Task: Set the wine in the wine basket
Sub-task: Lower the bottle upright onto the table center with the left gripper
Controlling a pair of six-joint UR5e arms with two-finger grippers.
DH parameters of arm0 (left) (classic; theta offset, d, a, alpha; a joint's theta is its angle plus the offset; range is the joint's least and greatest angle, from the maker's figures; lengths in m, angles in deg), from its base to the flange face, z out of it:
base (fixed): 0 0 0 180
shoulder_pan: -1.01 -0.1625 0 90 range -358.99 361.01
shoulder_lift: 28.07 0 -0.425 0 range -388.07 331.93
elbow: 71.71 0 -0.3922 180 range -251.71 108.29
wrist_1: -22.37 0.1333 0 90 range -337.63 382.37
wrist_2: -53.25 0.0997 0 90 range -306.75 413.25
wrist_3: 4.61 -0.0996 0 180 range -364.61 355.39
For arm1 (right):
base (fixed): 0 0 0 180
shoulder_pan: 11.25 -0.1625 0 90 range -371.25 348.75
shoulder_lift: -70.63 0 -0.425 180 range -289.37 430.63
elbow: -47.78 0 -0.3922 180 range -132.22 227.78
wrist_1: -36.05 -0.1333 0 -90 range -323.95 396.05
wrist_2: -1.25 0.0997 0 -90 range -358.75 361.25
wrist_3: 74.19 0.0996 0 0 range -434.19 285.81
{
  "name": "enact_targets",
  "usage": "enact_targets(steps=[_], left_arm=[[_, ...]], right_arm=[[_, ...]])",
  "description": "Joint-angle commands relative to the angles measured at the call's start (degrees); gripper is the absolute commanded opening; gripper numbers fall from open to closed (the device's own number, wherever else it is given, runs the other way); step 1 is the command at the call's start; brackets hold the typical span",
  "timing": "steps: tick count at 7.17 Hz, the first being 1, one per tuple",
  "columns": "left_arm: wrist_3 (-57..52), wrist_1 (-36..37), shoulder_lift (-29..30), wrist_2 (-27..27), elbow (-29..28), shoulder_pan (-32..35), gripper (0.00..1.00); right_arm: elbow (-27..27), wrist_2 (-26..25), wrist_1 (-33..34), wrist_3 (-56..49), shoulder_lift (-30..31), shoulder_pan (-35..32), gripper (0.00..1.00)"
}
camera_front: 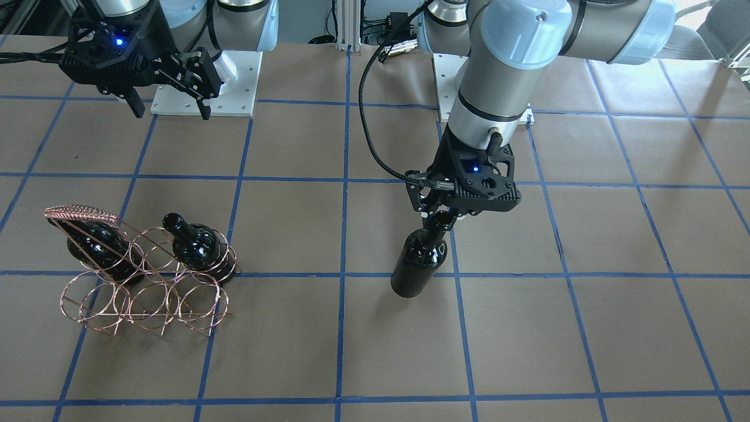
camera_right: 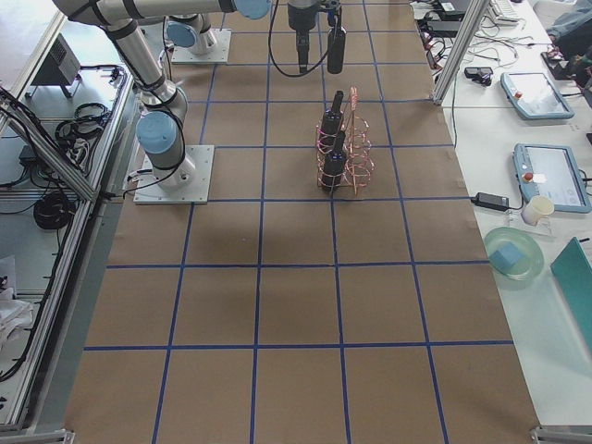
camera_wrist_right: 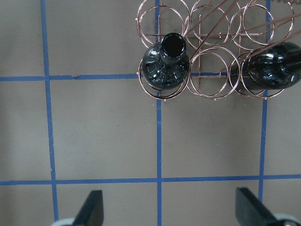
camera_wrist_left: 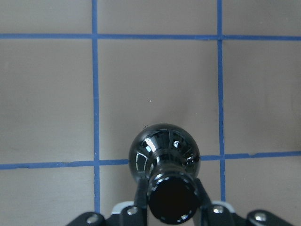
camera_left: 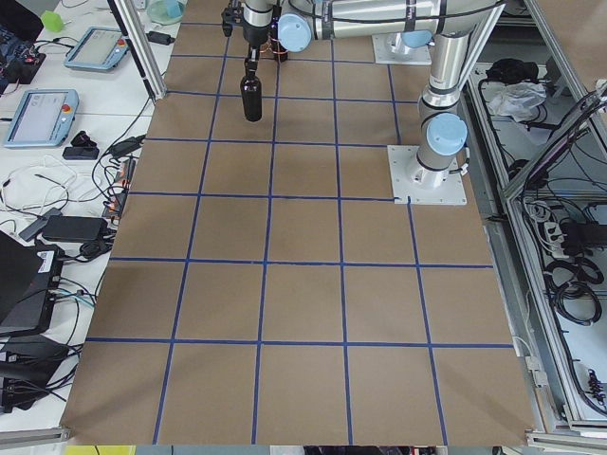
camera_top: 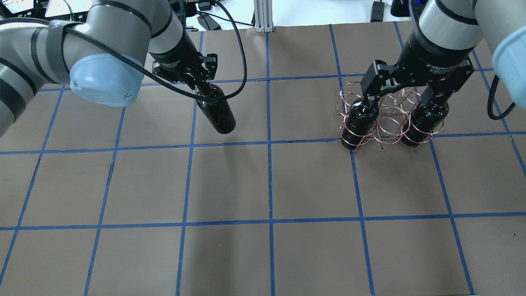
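Note:
My left gripper is shut on the neck of a glossy black wine bottle and holds it upright near the table's middle. In the overhead view it grips the same bottle. I cannot tell whether the bottle's base touches the table. The copper wire wine basket stands apart on the robot's right, with two black bottles upright in its rings. My right gripper hangs wide open and empty above the basket. Its wrist view shows the basket and both bottles below.
The table is brown paper with a blue tape grid. The basket's middle rings hold nothing. The arm bases stand at the robot's edge of the table. Pendants and cables lie beyond the table's far side.

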Motion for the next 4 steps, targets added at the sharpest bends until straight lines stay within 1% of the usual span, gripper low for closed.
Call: enact_targets(steps=[1,3,4], left_arm=[[2.36,0.03,-2.66,1.19,4.53,2.76,0.00],[1.94,-0.06,-2.84,3.03,5.51,2.69,0.00],[1.94,-0.06,-2.67,3.13,5.60,2.68,0.00]], right_arm=[[0.00,0.00,0.00,0.00,0.01,0.00,1.00],[0.00,0.00,-0.09,0.00,0.01,0.00,1.00],[0.00,0.00,-0.09,0.00,0.01,0.00,1.00]])
